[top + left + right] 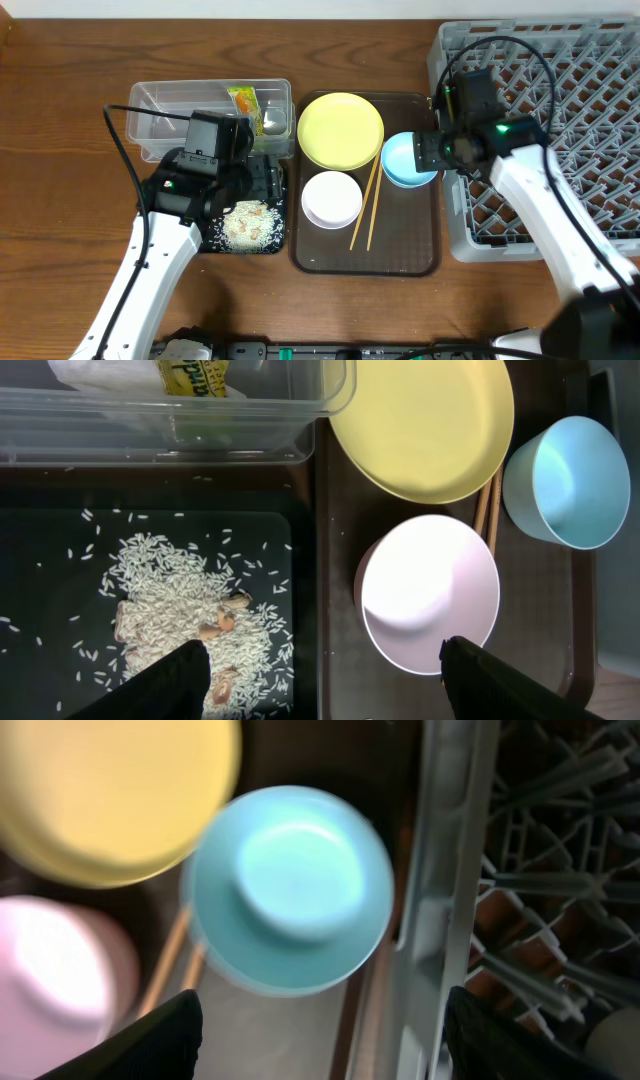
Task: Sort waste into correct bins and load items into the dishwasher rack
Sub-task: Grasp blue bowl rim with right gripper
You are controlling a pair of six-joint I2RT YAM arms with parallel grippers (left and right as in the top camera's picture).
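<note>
The yellow plate [340,130], light blue bowl [403,162], white bowl [331,198] and chopsticks [366,205] lie on a brown tray [400,255]. The clear tub [170,110] holds the snack wrapper [243,103] and a white tissue [100,372]. The black tray [272,235] holds the rice scraps [247,222]. My left gripper [325,685] is open and empty, straddling the edge between the black tray and the brown tray. My right gripper [320,1040] is open and empty, above the blue bowl [290,885] beside the wall of the grey rack [560,120]. The small cup is not clearly seen.
The rack's near wall [440,900] stands just right of the blue bowl. The white bowl [430,590] sits close to my left gripper's right finger, with the yellow plate [425,425] beyond it. Bare wooden table [60,200] lies at the left and front.
</note>
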